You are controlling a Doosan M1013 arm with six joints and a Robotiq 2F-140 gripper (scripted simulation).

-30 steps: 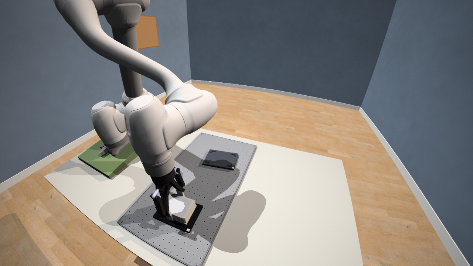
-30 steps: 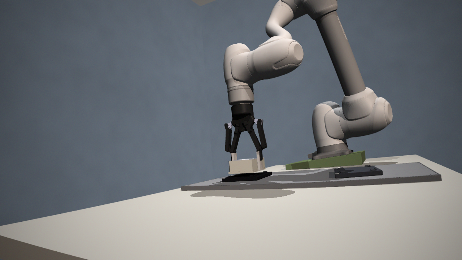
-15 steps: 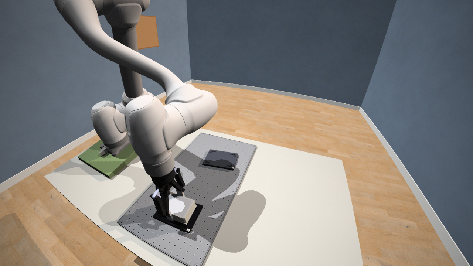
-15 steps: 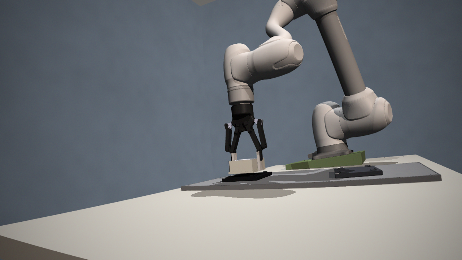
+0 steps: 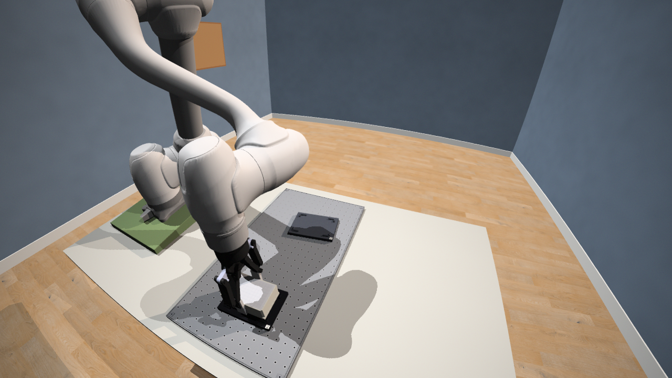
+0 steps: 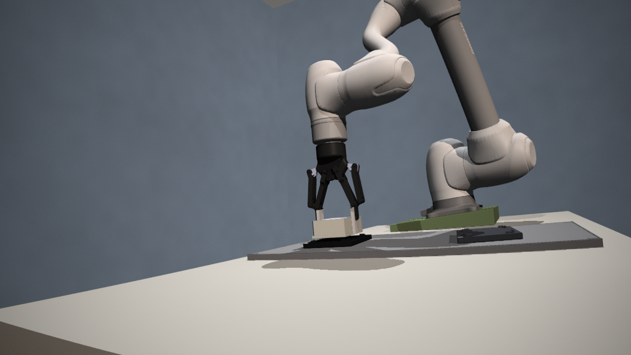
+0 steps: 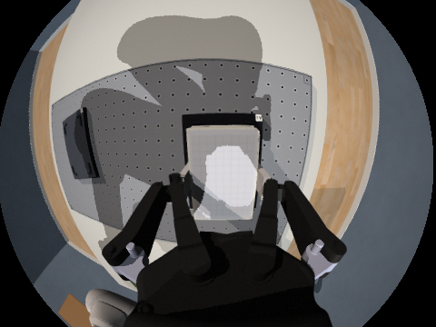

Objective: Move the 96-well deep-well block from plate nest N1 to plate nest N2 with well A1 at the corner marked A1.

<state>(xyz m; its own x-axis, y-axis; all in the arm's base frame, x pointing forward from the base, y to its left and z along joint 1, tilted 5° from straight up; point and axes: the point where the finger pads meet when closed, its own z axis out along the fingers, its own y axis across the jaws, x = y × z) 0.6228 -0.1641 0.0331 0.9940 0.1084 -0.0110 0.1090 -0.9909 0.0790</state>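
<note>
Looks like a lab automation cell set in a bare room. Blue-grey walls, pale skirting and wood-plank floor, with an orange board on one wall. Low cream bench carrying a grey perforated breadboard, the kind used for fixing lab fixtures. Two black plate nests bolted on it, one with corner locators showing, the other under a pale deep-well block. Large white arm standing on a green base plate.
</note>
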